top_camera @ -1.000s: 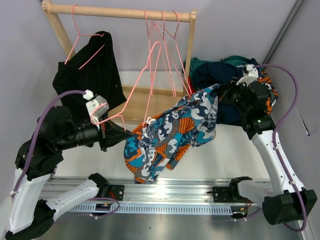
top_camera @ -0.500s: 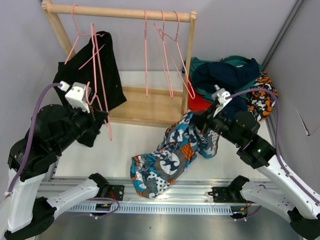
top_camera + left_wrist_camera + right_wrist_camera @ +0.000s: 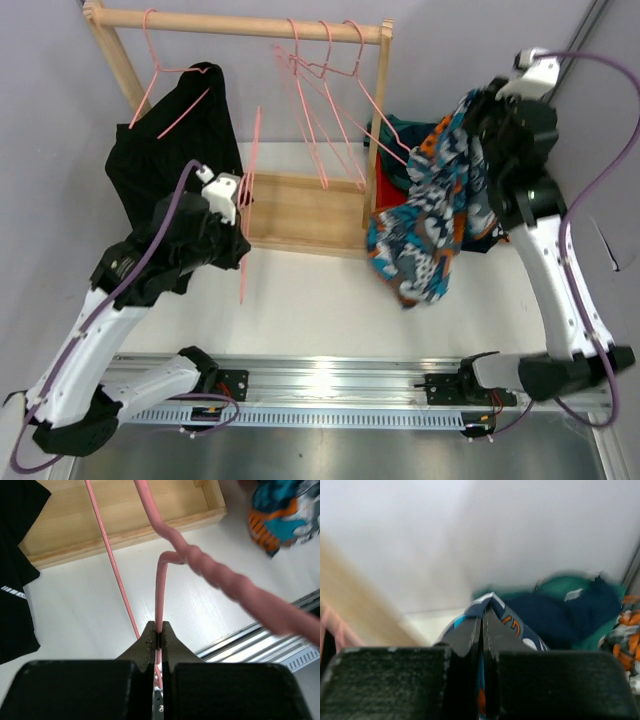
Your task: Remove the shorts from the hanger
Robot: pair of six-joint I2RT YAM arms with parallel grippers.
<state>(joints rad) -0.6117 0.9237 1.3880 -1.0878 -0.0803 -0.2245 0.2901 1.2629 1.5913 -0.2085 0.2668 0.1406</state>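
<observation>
My right gripper [image 3: 480,105] is shut on the blue-orange-white patterned shorts [image 3: 430,215] and holds them high at the back right, where they hang down free of any hanger. Up close its jaws [image 3: 482,617] pinch a fold of that fabric [image 3: 492,605]. My left gripper [image 3: 240,197] is shut on a bare pink hanger [image 3: 248,240] at the left, and its wire [image 3: 159,590] runs out from between the fingertips. Black shorts [image 3: 180,140] still hang on a pink hanger [image 3: 165,75] at the left end of the wooden rail [image 3: 240,22].
Three empty pink hangers [image 3: 320,70] dangle from the rail's right half. The rack's wooden base tray [image 3: 300,215] lies behind the table's middle. A pile with teal [image 3: 570,585], navy [image 3: 560,620] and black-orange patterned shorts [image 3: 627,630] sits at the back right, partly hidden behind the lifted pair.
The right arm raised the patterned shorts from above the table's right middle up to the back right. The left arm lowered the bare hanger at the left.
</observation>
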